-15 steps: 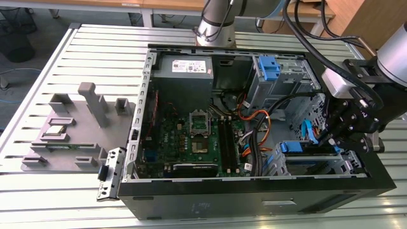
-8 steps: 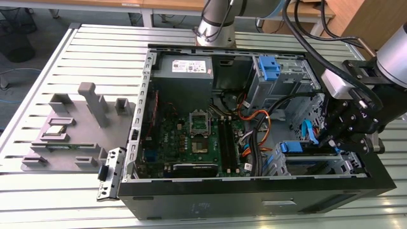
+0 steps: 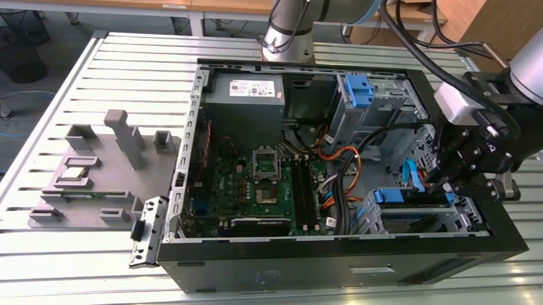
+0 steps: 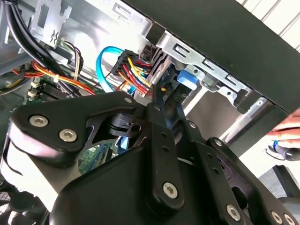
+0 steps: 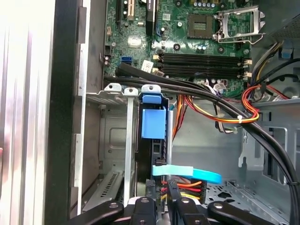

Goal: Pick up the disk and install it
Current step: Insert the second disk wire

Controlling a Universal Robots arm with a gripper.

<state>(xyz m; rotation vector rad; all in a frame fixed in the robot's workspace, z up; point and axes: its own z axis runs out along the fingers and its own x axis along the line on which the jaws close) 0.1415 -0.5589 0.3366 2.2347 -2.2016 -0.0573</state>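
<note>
Disk (image 5: 153,140) | seated upright in drive cage (image 5: 115,140), exterior view's right, blue bracket up | gripper (image 5: 161,194) fingers near-closed at its cable end, grip unclear | install looks mostly done

Slatted metal workbench with an opened computer case

A pale, ribbed metal table (image 3: 127,70) carries a black desktop computer case (image 3: 339,260), lying on its side with the panel off, toward the exterior view's right. Beside it, on the exterior view's left, rests a grey fixture block (image 3: 89,184) with upright posts, and a small metal bracket (image 3: 146,232) leans against the case's corner.
</note>
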